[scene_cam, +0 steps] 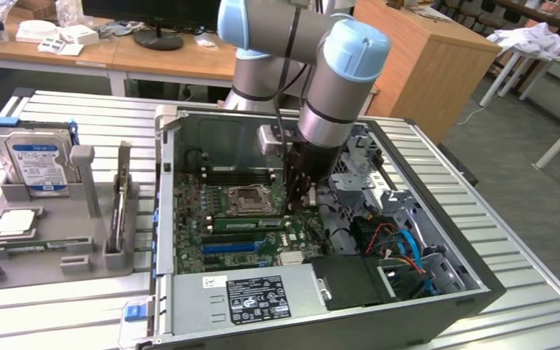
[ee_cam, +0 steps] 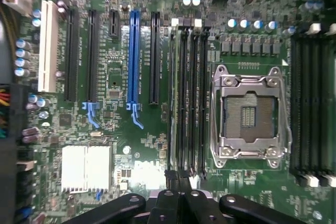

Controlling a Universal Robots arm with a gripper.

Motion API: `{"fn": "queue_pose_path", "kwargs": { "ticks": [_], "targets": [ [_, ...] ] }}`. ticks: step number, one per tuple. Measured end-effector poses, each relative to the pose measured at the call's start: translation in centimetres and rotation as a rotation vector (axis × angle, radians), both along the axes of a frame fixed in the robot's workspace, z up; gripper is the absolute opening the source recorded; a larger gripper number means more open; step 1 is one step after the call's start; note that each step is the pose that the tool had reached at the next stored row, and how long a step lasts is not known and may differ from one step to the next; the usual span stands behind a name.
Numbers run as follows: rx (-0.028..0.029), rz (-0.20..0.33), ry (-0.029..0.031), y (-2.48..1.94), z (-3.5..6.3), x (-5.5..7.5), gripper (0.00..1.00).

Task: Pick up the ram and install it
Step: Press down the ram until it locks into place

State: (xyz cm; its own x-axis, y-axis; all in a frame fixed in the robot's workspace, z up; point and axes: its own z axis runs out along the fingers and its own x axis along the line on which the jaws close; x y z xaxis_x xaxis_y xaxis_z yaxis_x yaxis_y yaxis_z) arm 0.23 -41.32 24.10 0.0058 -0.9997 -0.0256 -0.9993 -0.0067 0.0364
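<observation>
You're looking straight down on the motherboard (ee_cam: 157, 145): empty CPU socket (ee_cam: 249, 114) between two banks of black memory slots (ee_cam: 189, 98), blue PCIe slot (ee_cam: 134, 59), silver heatsink (ee_cam: 86, 167). Gripper (ee_cam: 178, 182) closed, fingertips over slot ends.

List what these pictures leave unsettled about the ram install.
- Whether the long black memory slots beside the silver processor socket have open latches: too small in the exterior view; seen only from straight above in the wrist view.
</observation>
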Motion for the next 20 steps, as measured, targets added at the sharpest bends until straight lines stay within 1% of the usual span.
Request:
{"fn": "queue_pose_path", "kwargs": {
  "ticks": [3,6,14,20],
  "targets": [
    [0.0000,0.000,0.0003,0.00,0.82,0.0,0.11],
    [-0.0001,0.000,0.0004,0.00,1.38,0.0,0.11],
    [-0.0003,0.000,0.0004,0.00,1.38,-0.1,0.11],
    [-0.0001,0.000,0.0004,0.00,1.36,-1.2,0.11]
  ]
}}
